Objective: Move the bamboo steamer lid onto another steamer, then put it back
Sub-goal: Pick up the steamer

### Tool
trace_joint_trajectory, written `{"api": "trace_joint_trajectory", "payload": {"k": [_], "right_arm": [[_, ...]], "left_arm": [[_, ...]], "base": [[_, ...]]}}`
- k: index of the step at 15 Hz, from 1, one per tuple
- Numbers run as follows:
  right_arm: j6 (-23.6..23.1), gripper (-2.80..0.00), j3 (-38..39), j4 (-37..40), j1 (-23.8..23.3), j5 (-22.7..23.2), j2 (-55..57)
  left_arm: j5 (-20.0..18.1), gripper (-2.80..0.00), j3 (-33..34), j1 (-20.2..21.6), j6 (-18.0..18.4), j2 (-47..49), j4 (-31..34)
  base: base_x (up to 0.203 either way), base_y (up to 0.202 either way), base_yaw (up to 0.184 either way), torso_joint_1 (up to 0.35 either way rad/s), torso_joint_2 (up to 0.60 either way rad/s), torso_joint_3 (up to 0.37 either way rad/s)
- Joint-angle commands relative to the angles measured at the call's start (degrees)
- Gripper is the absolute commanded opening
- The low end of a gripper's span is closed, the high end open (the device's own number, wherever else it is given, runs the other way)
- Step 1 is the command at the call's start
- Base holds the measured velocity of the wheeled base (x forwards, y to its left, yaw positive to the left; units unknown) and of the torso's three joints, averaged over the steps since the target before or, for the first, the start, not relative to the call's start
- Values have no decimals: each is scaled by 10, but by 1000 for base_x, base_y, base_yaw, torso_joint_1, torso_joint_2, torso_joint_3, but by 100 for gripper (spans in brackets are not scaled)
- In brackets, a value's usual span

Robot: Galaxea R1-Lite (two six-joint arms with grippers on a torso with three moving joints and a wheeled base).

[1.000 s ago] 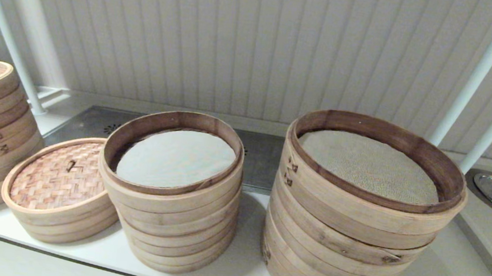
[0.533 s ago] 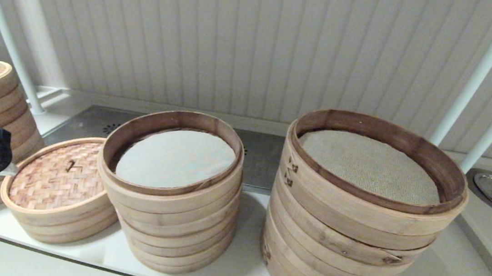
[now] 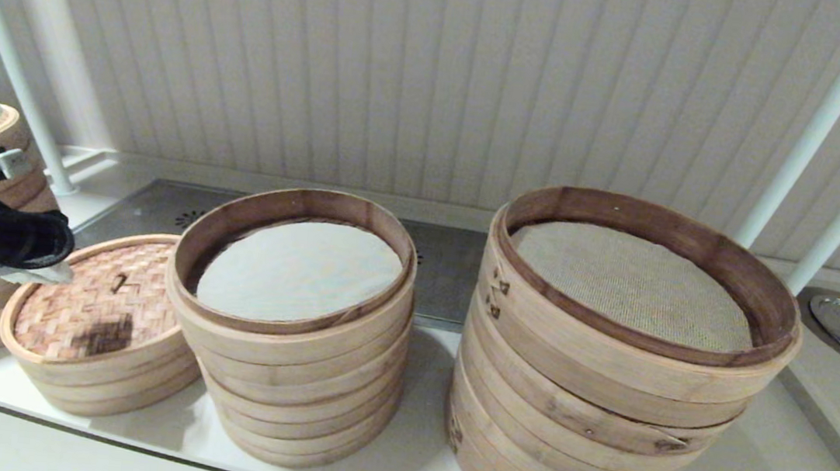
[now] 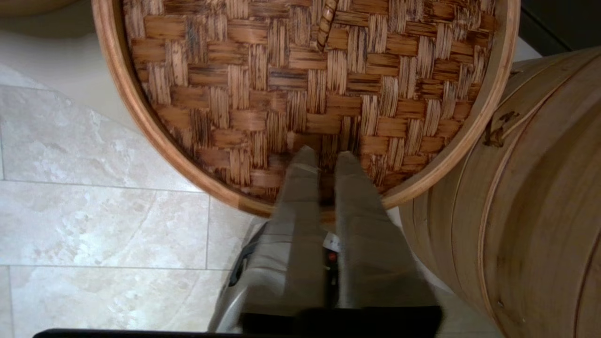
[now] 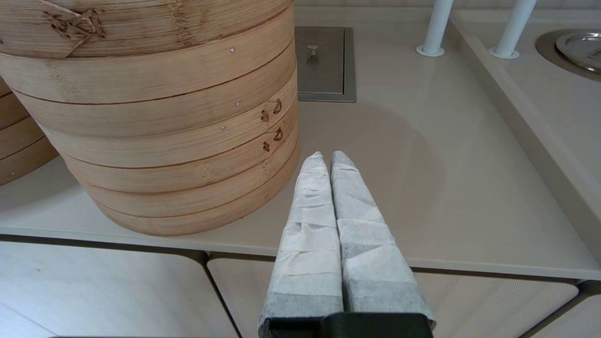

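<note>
Left gripper (image 4: pixel 321 157) newly over bamboo steamer lid (image 3: pixel 89 298).

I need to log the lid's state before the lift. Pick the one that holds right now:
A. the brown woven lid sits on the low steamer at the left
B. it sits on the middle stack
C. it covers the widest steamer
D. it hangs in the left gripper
A: the bamboo steamer lid rests on the low steamer, with the left gripper above it, holding nothing; the middle stack is uncovered.

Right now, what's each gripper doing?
Left gripper: slightly open, above the bamboo steamer lid, holding nothing.
Right gripper: shut, empty, parked by the counter edge.
</note>
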Motion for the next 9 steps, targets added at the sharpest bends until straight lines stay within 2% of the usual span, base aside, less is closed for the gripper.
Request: {"api": "trace_joint_trajectory", "payload": {"k": [1,5,9], "right_arm": [[0,-280,2,0,0,0,0],[0,-280,2,0,1,0,0],[0,-280,2,0,0,0,0]], "left_arm": [[-1,0,-8,1,4,31,0],[-23,0,-35,1,7,74,-9],[-29,0,-66,4,5,119,-12]], "base": [[0,0,0,0,0,0],[0,0,0,0,0,0],[0,0,0,0,0,0]]}}
